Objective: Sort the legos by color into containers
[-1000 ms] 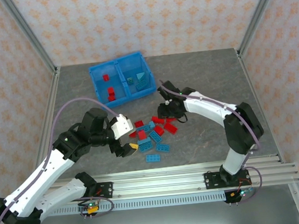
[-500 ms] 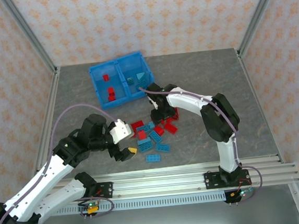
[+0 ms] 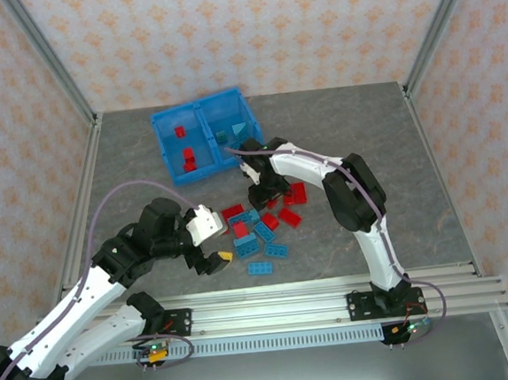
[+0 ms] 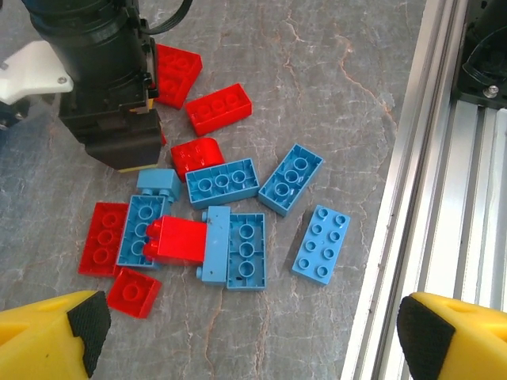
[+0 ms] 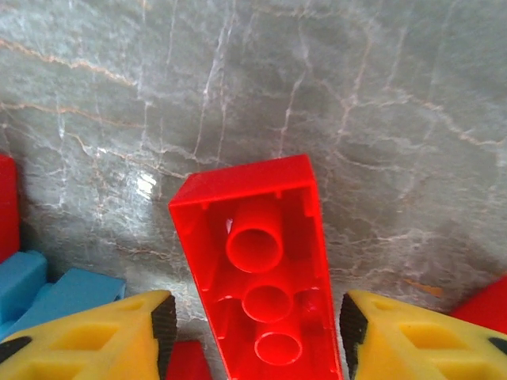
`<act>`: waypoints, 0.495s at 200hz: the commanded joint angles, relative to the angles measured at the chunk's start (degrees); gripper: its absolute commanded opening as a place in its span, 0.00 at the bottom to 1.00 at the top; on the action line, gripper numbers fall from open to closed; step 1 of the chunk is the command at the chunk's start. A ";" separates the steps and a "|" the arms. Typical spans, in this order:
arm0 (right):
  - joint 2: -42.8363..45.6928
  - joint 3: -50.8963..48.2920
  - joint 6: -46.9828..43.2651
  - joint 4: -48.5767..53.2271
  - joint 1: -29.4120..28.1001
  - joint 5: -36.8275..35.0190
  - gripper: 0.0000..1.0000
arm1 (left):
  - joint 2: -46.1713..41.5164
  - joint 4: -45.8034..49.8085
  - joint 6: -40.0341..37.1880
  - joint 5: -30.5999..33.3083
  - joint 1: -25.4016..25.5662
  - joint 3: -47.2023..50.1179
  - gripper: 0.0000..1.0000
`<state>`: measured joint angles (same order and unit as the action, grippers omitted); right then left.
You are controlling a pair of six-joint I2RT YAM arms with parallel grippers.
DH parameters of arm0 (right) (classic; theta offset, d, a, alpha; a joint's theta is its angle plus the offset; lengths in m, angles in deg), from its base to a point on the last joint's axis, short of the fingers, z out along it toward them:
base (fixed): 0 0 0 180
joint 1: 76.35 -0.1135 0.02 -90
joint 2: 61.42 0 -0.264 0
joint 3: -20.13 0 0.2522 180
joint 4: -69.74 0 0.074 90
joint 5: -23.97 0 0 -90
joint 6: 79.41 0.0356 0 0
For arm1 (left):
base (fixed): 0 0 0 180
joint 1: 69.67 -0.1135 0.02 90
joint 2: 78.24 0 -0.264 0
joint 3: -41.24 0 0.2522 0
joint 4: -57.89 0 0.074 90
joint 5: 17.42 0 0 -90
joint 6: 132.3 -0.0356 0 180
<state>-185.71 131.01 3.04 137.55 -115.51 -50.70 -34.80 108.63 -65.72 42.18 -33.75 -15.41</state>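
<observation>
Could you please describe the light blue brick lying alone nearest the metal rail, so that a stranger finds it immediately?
Start at the aluminium rail along the near edge of the table and look at the pile of legos just beyond it. The light blue brick lies flat on the pile's rail side, touching no other brick. Unlike its blue neighbours, it shows eight studs.

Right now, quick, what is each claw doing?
Left gripper: open, empty.
Right gripper: open, straddling a red brick, gap beside one finger.
</observation>
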 commanded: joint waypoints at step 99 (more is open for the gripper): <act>13.70 -2.29 9.19 -7.60 2.23 1.63 0.29 | -5.27 -5.82 1.72 3.99 0.29 1.55 0.99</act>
<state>-184.57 131.60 7.02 135.56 -113.78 -48.58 -36.75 106.83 -64.72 44.39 -33.75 -15.04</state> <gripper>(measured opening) 0.325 0.983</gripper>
